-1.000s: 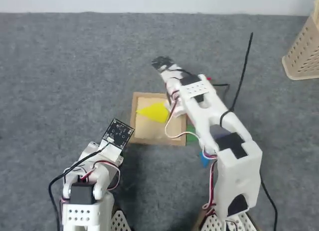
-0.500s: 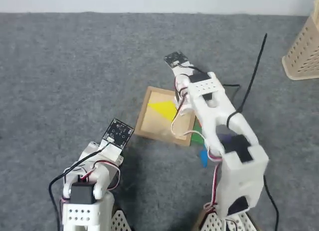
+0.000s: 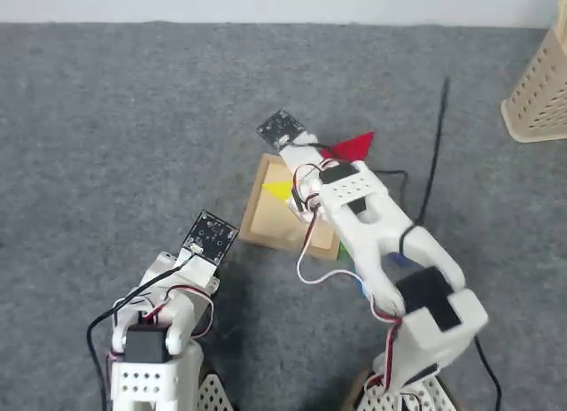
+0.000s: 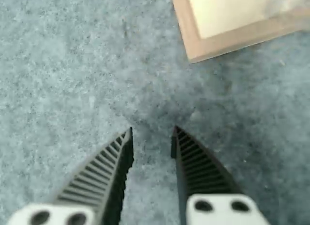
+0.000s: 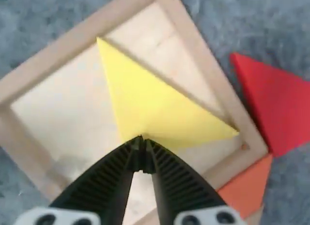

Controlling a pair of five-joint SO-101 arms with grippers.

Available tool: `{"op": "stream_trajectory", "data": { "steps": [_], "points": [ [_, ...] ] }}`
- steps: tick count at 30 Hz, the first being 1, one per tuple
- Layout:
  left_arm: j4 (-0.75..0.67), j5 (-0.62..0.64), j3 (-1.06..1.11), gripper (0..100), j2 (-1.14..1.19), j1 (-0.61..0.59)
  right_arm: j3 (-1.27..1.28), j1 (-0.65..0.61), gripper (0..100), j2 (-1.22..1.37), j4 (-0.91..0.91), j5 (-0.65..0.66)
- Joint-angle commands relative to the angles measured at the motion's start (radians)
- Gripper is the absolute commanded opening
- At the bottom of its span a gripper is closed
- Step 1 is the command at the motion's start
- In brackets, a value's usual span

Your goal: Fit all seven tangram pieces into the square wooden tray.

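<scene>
- Two arms stand at the near edge of a grey carpet [image 3: 133, 119], with the square wooden tray [image 3: 259, 218] lying between them and a little farther out, turned at an angle to the table.
- Right gripper [image 5: 142, 140]: clenched. The two black ribbed fingertips are pressed together with nothing between them. They are inside the tray, meeting at one corner of the yellow triangle [image 5: 150, 104]. Whether they press on the piece or only touch its edge, I cannot tell.
- Yellow triangle: it lies flat on the tray floor toward the far side. One sharp tip is close to a tray corner, and bare wood shows on the other sides.
- Red triangle [image 3: 353, 146]: it is on the carpet outside the tray, just beyond the tray's far right side.
- Orange piece [image 5: 244, 188]: also outside the tray, beside the rim and next to the red triangle.
- Left gripper [image 4: 151, 133]: released. Its toothed fingers are parted with carpet showing in the gap, and it grasps nothing. It hovers over the carpet to the near left of the tray, apart from the tray's nearest corner.
- Far right: a pale slatted basket [image 3: 540, 83] stands on the carpet, well apart from the tray.
</scene>
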Motion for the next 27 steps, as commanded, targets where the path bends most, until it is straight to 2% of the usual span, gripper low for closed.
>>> {"op": "stream_trajectory", "data": {
  "steps": [1,9,15,21,25,27],
  "points": [
    [0.000,0.008,-0.013,12,-0.021,-0.003,-0.143,0.012,0.6,0.081,0.031,0.014],
    [0.000,0.008,-0.013,12,-0.021,-0.003,-0.336,0.074,0.6,0.199,0.101,0.011],
    [0.000,0.008,-0.013,12,-0.021,-0.003,-0.439,0.077,0.6,0.033,0.268,0.017],
    [0.000,0.008,-0.013,12,-0.021,-0.003,-0.466,0.128,0.6,-0.077,0.260,0.000],
    [0.000,0.008,-0.013,12,-0.021,-0.003,-0.473,0.177,0.6,0.016,0.183,-0.244],
    [0.000,0.008,-0.013,12,-0.021,-0.003,-0.512,0.186,0.9,0.093,0.150,-0.321]
  ]
}}
